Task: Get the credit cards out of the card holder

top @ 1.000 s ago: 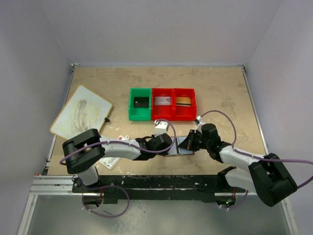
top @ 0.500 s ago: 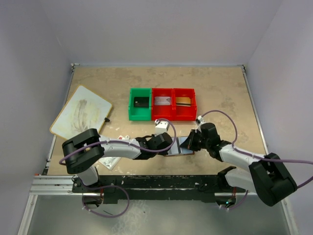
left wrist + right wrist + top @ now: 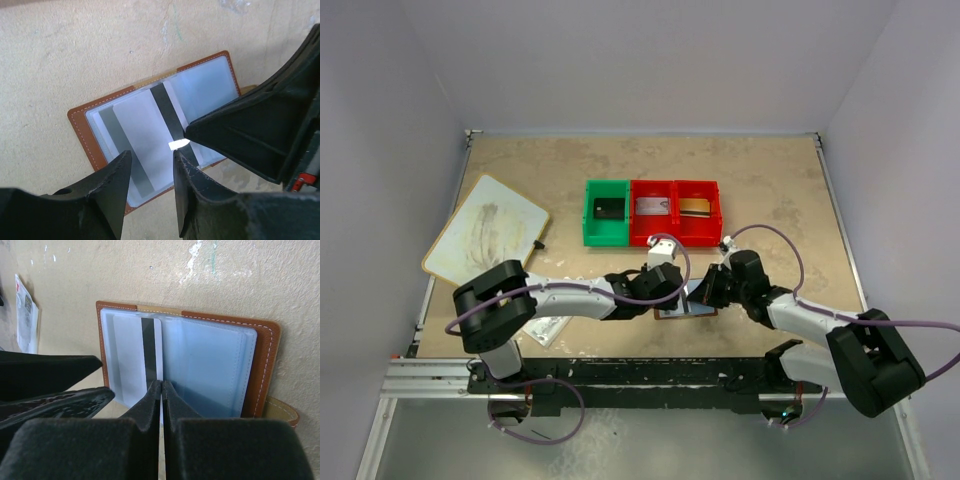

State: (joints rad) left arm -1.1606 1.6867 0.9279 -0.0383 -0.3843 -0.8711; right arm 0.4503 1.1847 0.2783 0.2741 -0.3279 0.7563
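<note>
The brown leather card holder (image 3: 680,306) (image 3: 80,131) (image 3: 265,360) lies open on the table, its clear bluish pockets up. A white credit card (image 3: 137,132) (image 3: 131,355) with a black stripe sits in a pocket. My left gripper (image 3: 151,154) (image 3: 670,288) hovers open over the holder's near edge, with nothing between its fingers. My right gripper (image 3: 161,384) (image 3: 706,292) (image 3: 186,134) is shut at the holder's middle fold. It pinches a thin pale pocket leaf beside the striped card.
A green bin (image 3: 606,212) and two red bins (image 3: 652,210) (image 3: 698,209) stand in a row behind the holder, each with a card inside. A whiteboard (image 3: 485,230) with a marker (image 3: 539,243) lies at the left. A small printed packet (image 3: 548,328) (image 3: 26,315) lies near the left arm.
My left gripper has moved right, over the card holder, and its jaws have opened. The right gripper has stayed shut at the holder's fold.
</note>
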